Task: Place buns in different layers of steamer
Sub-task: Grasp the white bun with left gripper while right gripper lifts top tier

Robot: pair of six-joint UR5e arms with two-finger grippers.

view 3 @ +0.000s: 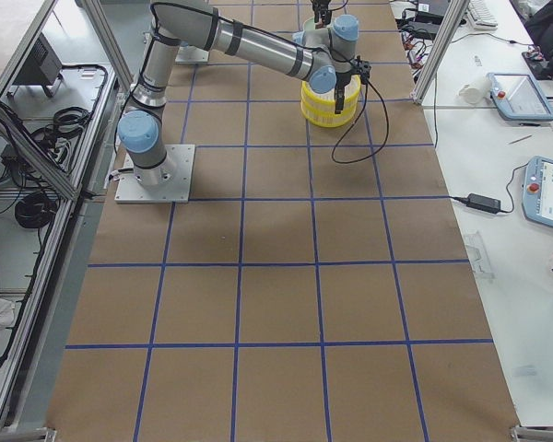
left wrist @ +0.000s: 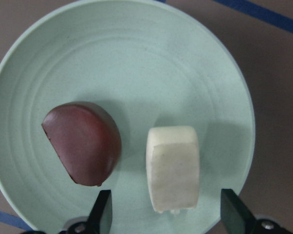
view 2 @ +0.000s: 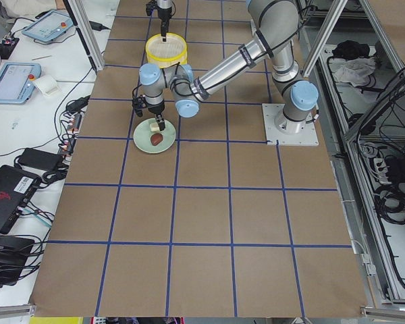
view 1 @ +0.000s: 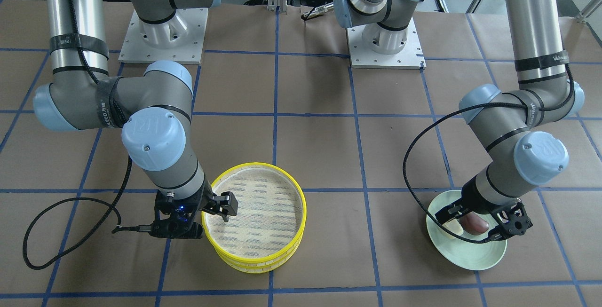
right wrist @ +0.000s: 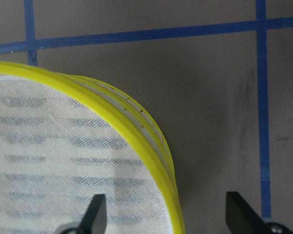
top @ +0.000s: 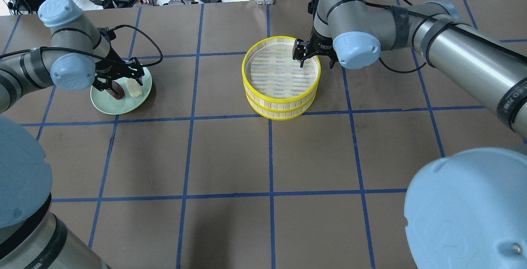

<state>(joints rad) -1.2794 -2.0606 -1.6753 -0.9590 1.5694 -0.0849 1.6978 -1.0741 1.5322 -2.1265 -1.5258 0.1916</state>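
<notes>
Wide open and empty, the left gripper (left wrist: 168,214) hangs low over a round pale green plate (left wrist: 136,58). From its wrist camera I see only the two black fingertips (left wrist: 101,214), cut off by the bottom edge of the view. Between them lies the pale cream-yellow oblong bun (left wrist: 173,168), with a gap on either side. The dark reddish-brown bun (left wrist: 83,144) lies just beside it without touching, its near edge level with one fingertip. I cannot tell whether the fingertips touch the plate. In the front-facing view the gripper body covers most of the cream bun, and only part of the brown one shows.

The right gripper (right wrist: 167,214) is also spread wide and holds nothing. Its jaws straddle the bright yellow rim of the upper round steamer tray (right wrist: 141,139). One finger is over the whitish mesh inside. The other is outside, over the brown paper table with blue tape lines (right wrist: 210,73). I cannot make out whether either finger touches the rim. This tray sits stacked on the lower yellow-rimmed steamer tray (top: 280,113), whose inside is wholly covered, so only its slatted side and rim show. Both buns lie well apart from the stack. In the two side views both grippers are too small to judge.
</notes>
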